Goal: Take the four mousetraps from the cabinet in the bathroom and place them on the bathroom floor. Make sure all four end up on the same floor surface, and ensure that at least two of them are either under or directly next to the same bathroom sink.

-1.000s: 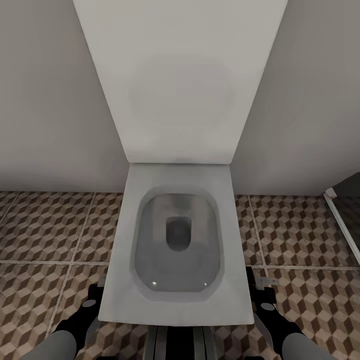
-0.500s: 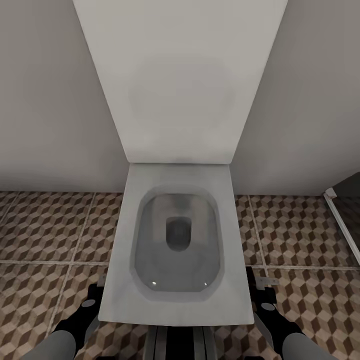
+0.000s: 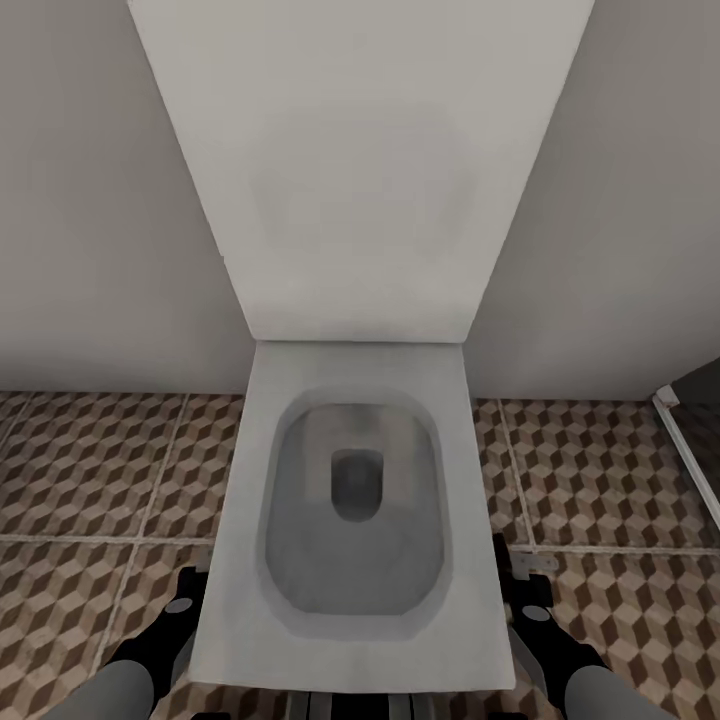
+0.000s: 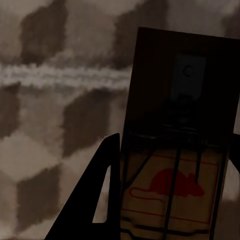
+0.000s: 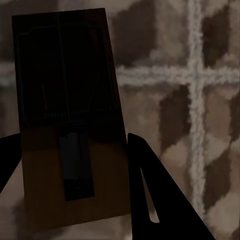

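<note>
1. Looking down from the head camera, I have a white square-edged toilet (image 3: 360, 520) straight ahead with its lid raised against the pale wall; the grey bowl holds nothing that I can make out.
2. Compared with half a second ago, the toilet sits a little larger and lower in my head view and the wall line has dropped, so the camera has shifted; nothing in the room itself has moved.
3. The bathroom floor of brown, beige and white cube-pattern tiles (image 3: 100, 470) runs along both sides of the toilet, with pale grout lines between tiles.
4. My left end effector (image 3: 185, 600) is low beside the toilet's left edge, and my right end effector (image 3: 530, 585) is low at its right edge.
5. In the left wrist view, a flat tan wooden mousetrap with dark wire and a red mouse mark (image 4: 175, 170) sits between the dark fingers (image 4: 97, 200); the end effector is clamped on it, and its long axis runs along the fingers, the far end pointing away over the tiles.
6. In the right wrist view, a second flat brown wooden mousetrap in shadow (image 5: 67, 125) is clamped likewise between the fingers (image 5: 150, 190), long axis along them, above a grout crossing.
</note>
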You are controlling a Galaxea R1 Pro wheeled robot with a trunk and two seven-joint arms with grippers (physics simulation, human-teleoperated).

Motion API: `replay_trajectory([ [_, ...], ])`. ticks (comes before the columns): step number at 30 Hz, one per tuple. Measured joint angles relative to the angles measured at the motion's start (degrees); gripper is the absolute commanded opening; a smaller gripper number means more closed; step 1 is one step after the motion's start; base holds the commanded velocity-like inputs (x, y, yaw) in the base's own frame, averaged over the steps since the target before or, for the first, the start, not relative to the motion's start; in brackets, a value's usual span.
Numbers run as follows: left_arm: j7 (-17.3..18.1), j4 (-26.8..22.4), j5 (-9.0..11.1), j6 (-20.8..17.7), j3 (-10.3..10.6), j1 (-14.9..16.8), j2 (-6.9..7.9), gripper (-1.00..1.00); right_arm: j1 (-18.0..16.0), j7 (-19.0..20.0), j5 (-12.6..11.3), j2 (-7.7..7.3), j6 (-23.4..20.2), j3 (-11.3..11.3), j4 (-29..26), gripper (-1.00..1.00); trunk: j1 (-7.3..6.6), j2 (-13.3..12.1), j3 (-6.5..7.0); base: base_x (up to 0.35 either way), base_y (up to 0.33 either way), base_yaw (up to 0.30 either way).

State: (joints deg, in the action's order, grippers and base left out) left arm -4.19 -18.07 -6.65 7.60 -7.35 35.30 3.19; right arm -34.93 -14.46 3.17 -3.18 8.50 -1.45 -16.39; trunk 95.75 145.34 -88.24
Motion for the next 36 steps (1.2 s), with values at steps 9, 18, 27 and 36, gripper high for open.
replay_trajectory([
  [9,0.0,0.1,0.0,0.0,0.1,0.0,0.07,-1.0,0.0,0.0,0.0,0.0,0.0,0.0,0.0,-1.0,0.01,0.0,0.0,0.016,0.0,0.0],
  [18,0.1,0.3,0.0,0.0,0.1,0.0,0.08,-1.0,0.0,0.0,0.0,0.0,0.0,0.0,0.1,-1.0,0.01,0.0,0.0,0.0,0.0,0.0],
  [27,1.6,1.9,0.5,-0.6,0.3,0.0,0.19,-1.0,0.0,1.4,-0.4,0.21,-0.1,-0.1,1.8,-1.0,0.01,0.0,0.0,0.0,0.0,0.0],
  [36,5.2,4.0,4.6,-1.5,0.3,0.0,0.4,-1.0,0.0,2.6,-0.3,0.42,1.7,-0.7,5.3,-1.0,0.0,0.0,0.0,0.0,0.0,0.0],
])
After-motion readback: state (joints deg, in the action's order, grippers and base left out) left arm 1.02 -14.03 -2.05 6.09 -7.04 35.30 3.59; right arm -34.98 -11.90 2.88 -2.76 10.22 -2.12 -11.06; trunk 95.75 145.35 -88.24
